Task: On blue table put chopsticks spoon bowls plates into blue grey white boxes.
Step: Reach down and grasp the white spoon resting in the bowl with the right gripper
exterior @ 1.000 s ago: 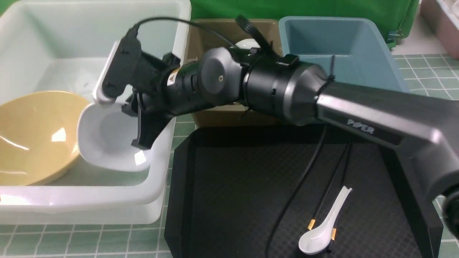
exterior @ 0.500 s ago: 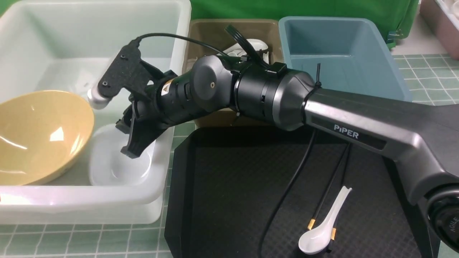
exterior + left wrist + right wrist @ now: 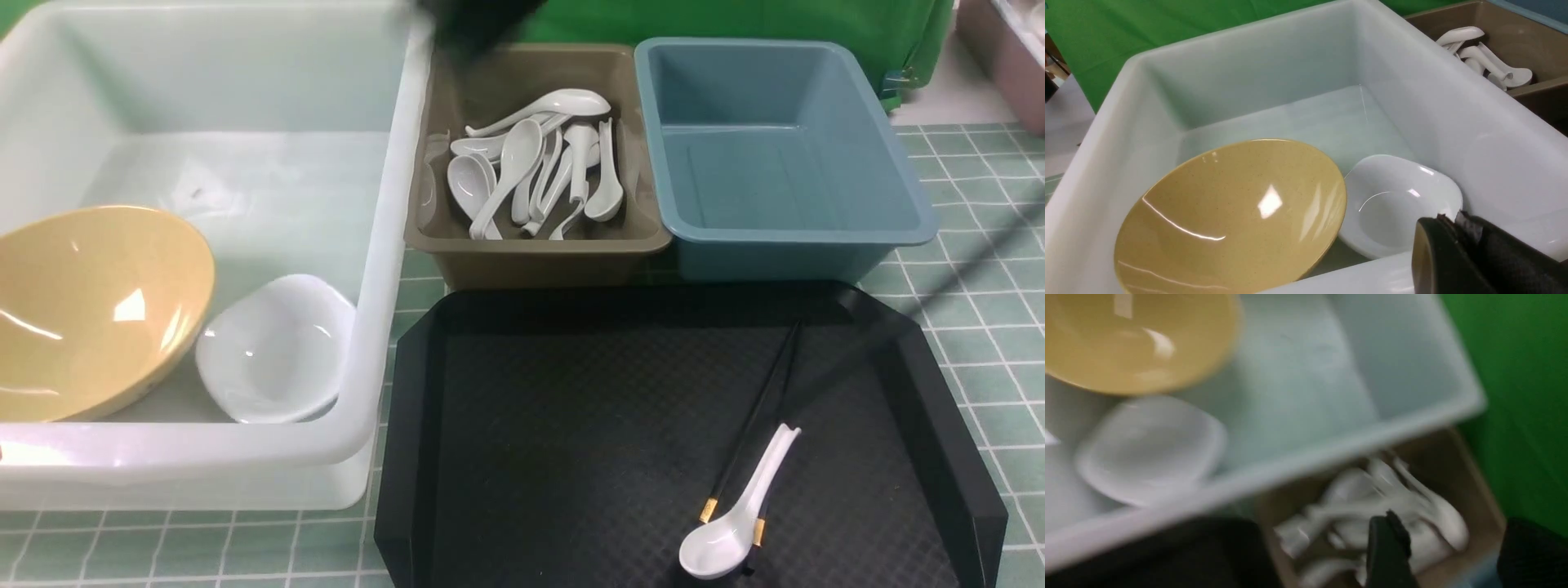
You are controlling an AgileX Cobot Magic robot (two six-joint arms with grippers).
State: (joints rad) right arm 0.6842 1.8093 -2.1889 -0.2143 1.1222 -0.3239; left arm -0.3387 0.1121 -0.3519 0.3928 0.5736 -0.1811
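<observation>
The mustard-yellow bowl point(image 3: 90, 310) leans inside the big white box point(image 3: 384, 245), and the small white plate point(image 3: 273, 351) lies flat beside it, free of any gripper. On the black tray point(image 3: 531, 457) the two black chopsticks point(image 3: 759, 416) lie under the white spoon point(image 3: 739, 523). My left gripper point(image 3: 1450, 216) is shut and empty, just outside the white box's near wall by the plate point(image 3: 1396, 204). My right gripper point(image 3: 1453, 522) is open and empty, blurred, over the olive-grey box point(image 3: 531, 261). Only a dark blur of that arm point(image 3: 478, 20) shows in the front view.
The olive-grey box holds several white spoons point(image 3: 531, 163). The teal-blue box point(image 3: 784, 245) to its right has nothing in it. Both boxes stand behind the tray on the tiled blue table point(image 3: 980, 343). A green backdrop point(image 3: 735, 20) is behind them.
My right gripper opened and let go of the white plate, which dropped flat into the white box beside the bowl. The right arm then pulled up and back, out of the front view.
</observation>
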